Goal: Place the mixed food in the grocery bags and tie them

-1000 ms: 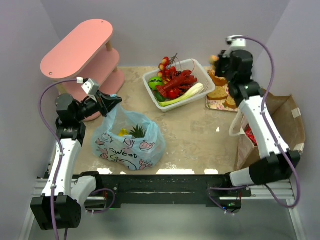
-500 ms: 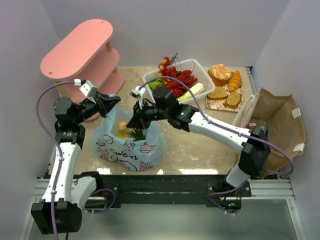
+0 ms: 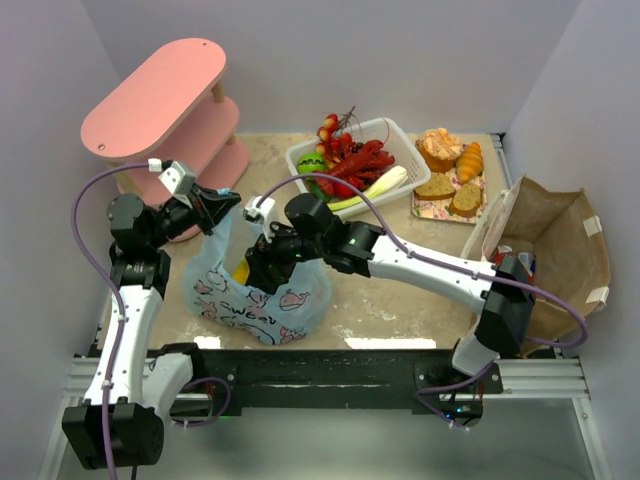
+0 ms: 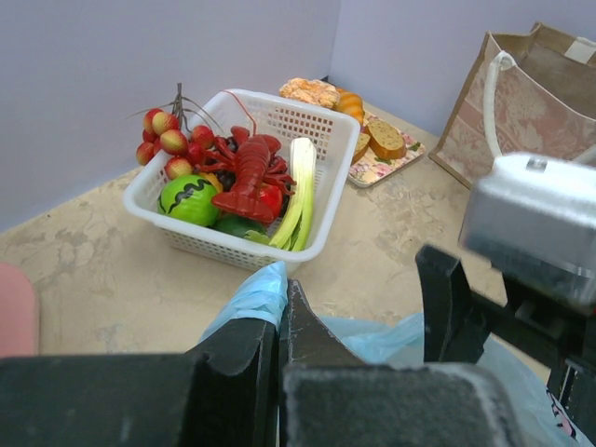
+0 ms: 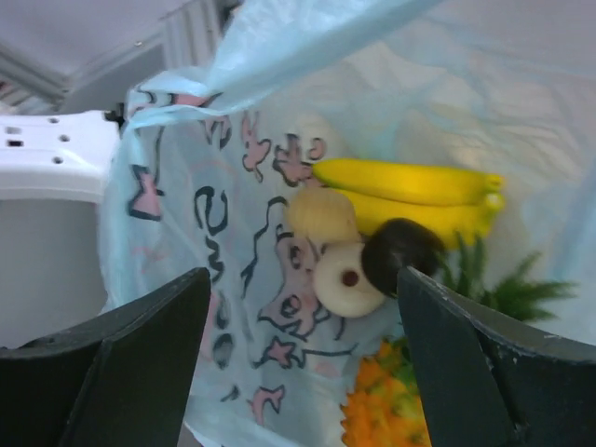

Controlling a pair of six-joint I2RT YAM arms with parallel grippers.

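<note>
Light-blue bag (image 3: 300,300) held open on the counter (image 3: 420,225)
Left hand (image 4: 279,312) pinches its raised rim; right hand (image 5: 303,289), spread wide, hovers in the mouth over bananas (image 5: 410,182) and pineapple (image 5: 386,410); brown paper bag (image 3: 565,235) stands far right

The crinkly light-blue plastic bag (image 3: 225,295), cartoon-printed, sits open-mouthed with yellow bananas (image 5: 410,182) and a pineapple (image 5: 396,410) inside, the red lobster (image 4: 247,177) lies in the white basket (image 4: 205,244) further back, and the brown paper bag (image 3: 560,230) stands open at the far right.
</note>
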